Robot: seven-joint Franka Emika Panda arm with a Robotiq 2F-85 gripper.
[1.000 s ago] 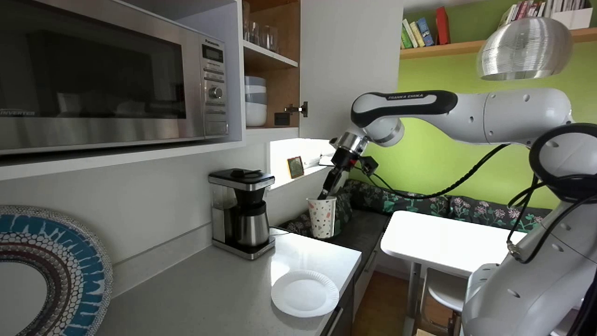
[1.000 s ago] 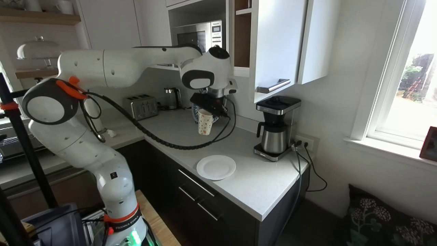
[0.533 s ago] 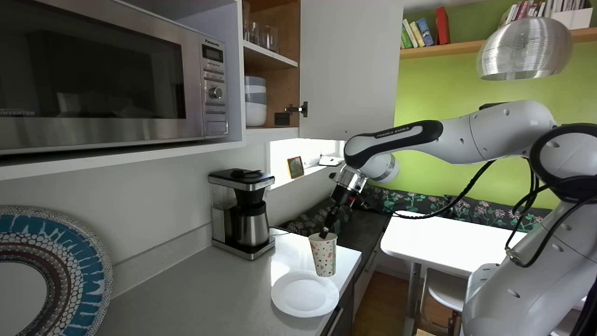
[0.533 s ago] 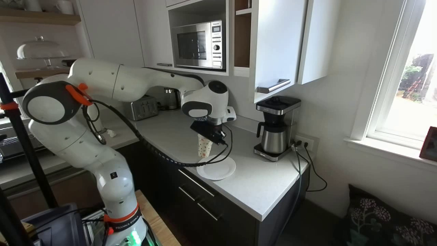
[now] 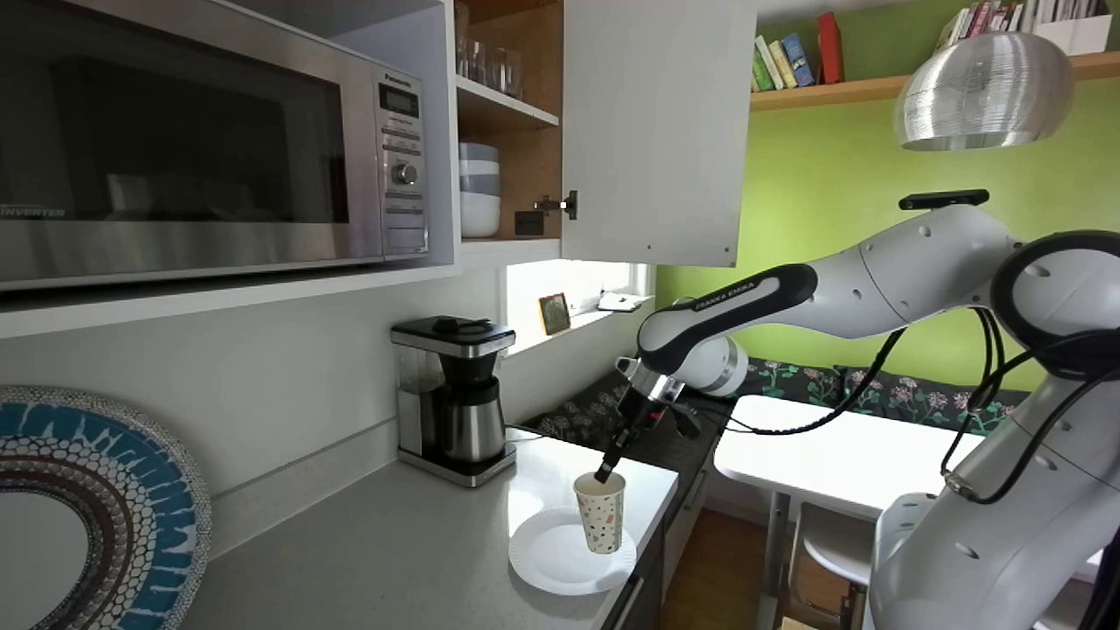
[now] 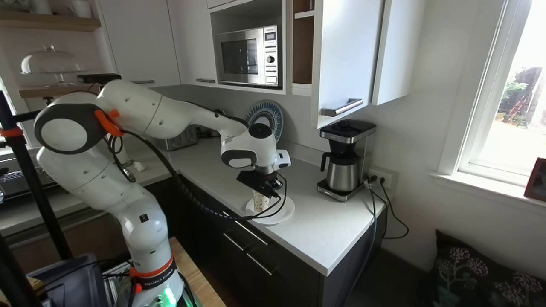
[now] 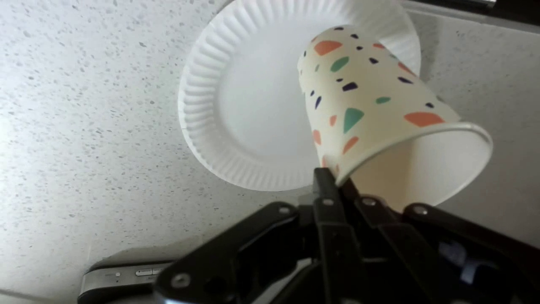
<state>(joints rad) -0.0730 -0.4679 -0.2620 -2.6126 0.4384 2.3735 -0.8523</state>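
The gripper [image 7: 337, 180] has its jaws clenched on the rim of the terrazzo-patterned paper cup [image 7: 363, 93], held mouth-up over the fluted paper plate [image 7: 200, 95] near the drawer-side edge of the countertop [image 6: 320, 238], base contact with the plate indeterminable, while the drip coffee maker [image 6: 344, 164] stands toward the wall-side edge.
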